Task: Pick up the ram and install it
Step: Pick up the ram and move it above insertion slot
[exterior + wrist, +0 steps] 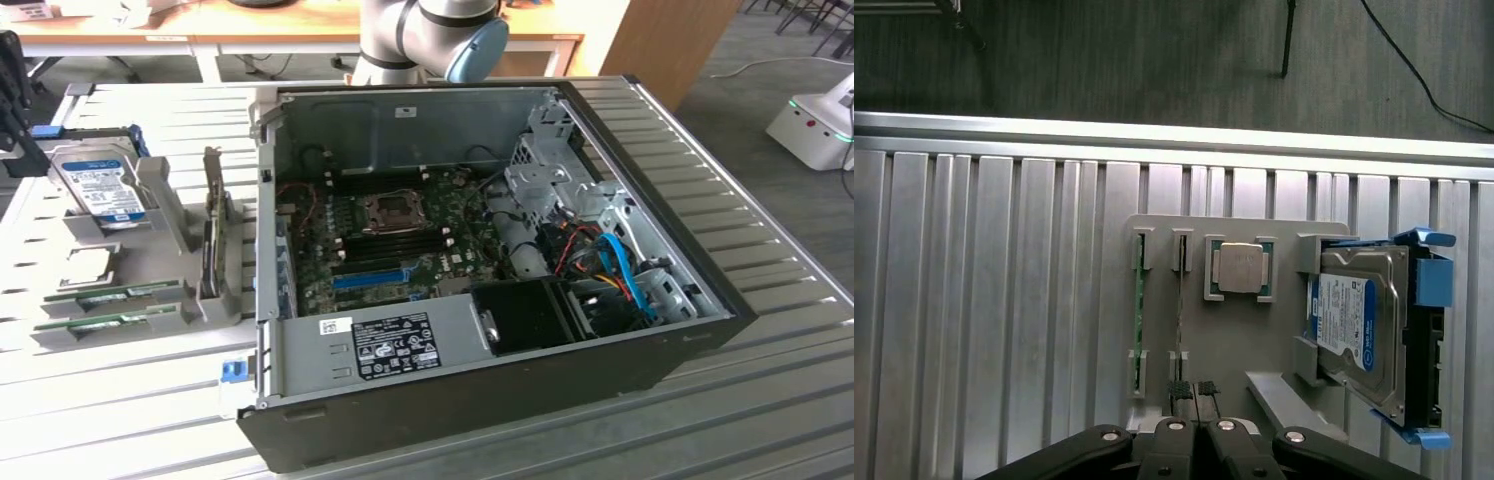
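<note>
A ribbed metal table (pixel 787 300) stands on grey carpet (pixel 747 95), with wooden desks (pixel 307 25) behind it

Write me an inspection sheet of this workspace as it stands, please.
Surface: slatted metal table, carrying an open computer case and a grey holder.
Job's things: ram, two sticks on edge in the holder's slots, not picked up.
Clutter: hard drive, expansion card and processor chip, all in the holder.
Grippers: pincer shut, nothing held, above the holder near the ram.
Cables: coloured leads inside the case; black cable on the floor.
Surroundings: wooden desks; white machine.
</note>
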You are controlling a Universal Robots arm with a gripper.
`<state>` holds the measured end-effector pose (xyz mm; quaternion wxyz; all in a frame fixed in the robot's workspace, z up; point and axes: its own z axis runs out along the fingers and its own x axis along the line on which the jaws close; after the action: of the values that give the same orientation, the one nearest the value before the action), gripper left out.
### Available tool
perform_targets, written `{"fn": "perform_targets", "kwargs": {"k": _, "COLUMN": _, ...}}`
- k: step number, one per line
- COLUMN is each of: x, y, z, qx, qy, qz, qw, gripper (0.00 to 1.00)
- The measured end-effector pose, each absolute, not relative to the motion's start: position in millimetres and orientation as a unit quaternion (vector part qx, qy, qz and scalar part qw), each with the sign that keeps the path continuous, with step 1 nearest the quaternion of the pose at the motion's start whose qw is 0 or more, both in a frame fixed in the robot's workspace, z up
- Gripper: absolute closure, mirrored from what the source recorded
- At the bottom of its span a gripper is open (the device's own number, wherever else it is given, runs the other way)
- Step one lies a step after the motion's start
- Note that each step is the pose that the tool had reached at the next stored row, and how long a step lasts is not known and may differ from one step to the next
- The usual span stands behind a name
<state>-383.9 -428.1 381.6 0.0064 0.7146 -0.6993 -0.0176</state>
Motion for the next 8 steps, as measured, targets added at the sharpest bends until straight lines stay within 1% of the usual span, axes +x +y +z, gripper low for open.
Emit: {"fn": "perform_targets", "kwargs": {"k": 8, "x": -383.9, "y": -428.1, "z": 381.6, "qx": 0.715, "qy": -0.699, "qz": -0.018, "qw": 0.006, "gripper": 0.89}}
